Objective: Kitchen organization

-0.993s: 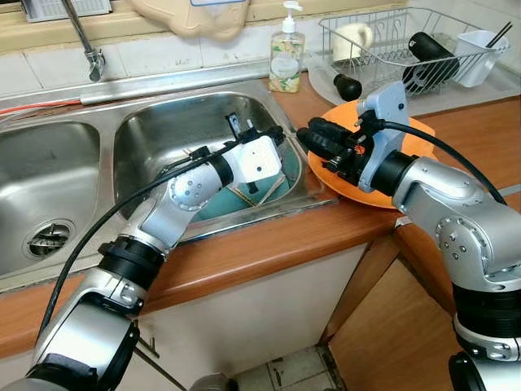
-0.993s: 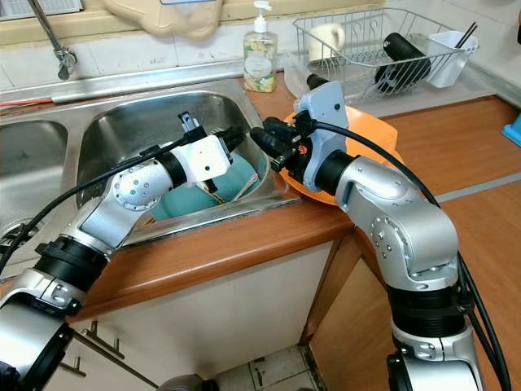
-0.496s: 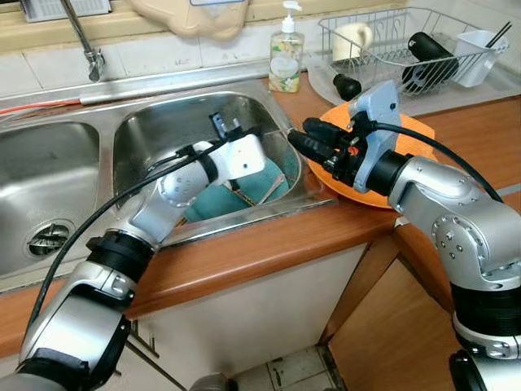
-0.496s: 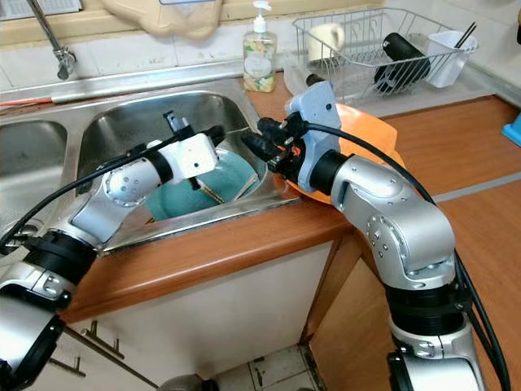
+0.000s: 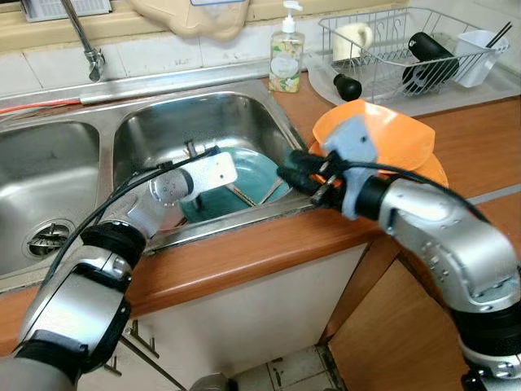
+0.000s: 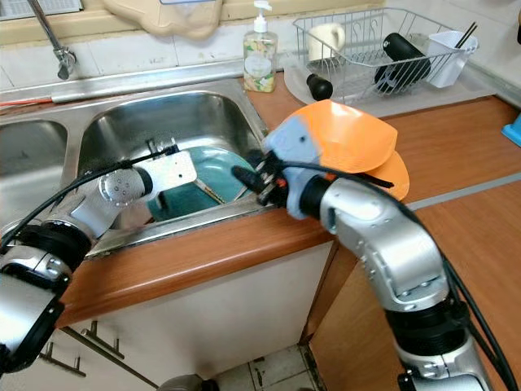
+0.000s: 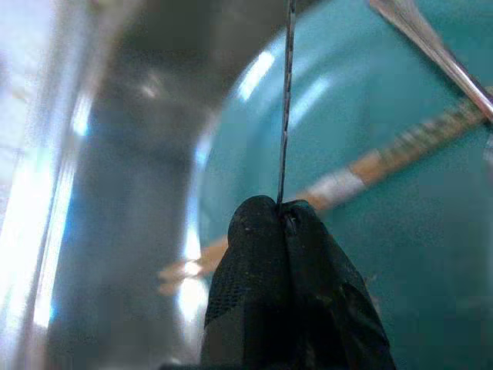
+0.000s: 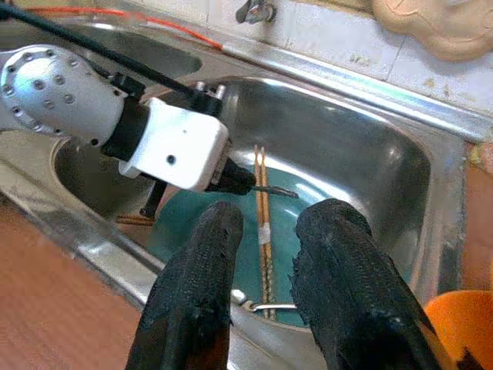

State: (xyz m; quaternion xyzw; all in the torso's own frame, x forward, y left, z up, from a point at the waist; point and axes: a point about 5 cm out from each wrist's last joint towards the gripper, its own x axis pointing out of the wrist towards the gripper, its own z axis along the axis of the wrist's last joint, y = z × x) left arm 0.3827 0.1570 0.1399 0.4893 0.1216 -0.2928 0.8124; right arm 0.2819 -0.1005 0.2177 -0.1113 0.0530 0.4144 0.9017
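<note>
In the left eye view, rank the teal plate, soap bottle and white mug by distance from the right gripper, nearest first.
From the right gripper:
1. teal plate, beside it in the sink.
2. soap bottle, behind, on the counter's back edge.
3. white mug, farthest, in the dish rack.

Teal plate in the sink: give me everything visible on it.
The teal plate is round, glossy and shallow, probably ceramic or plastic. It sits tilted in the right basin of the sink, leaning toward the front wall. A pair of chopsticks and a metal utensil lie across it. The left gripper, fingers shut, hovers over it. The right gripper hovers at the sink's right rim, fingers apart, not touching it.
</note>
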